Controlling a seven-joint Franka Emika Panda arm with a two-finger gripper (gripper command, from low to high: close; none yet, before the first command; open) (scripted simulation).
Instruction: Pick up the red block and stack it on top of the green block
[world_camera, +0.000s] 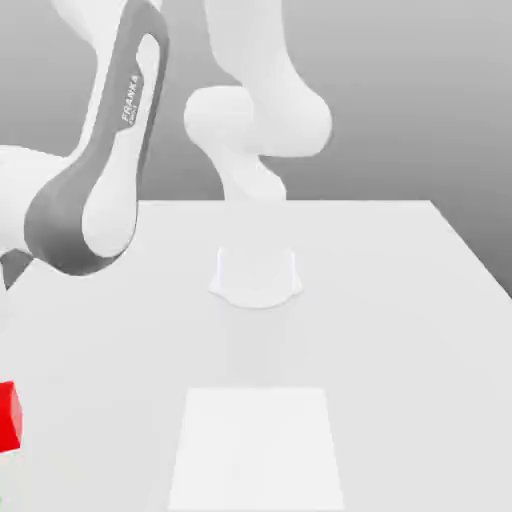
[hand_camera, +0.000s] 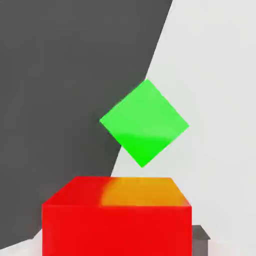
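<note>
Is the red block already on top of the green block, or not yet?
Not yet. In the hand view the red block and the green block appear apart, with the green top face fully uncovered.

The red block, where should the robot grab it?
Probably across two opposite flat side faces of the red block, coming straight down from above. It is a plain cube with no handle, so parallel sides suit two fingers. The green block lies apart from it, leaving room around it.

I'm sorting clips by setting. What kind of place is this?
Probably a simulated tabletop test scene, not a real room: a plain white table against a blank grey backdrop, a white robot arm over it, and two small glossy cubes, a red block and a green block.
</note>
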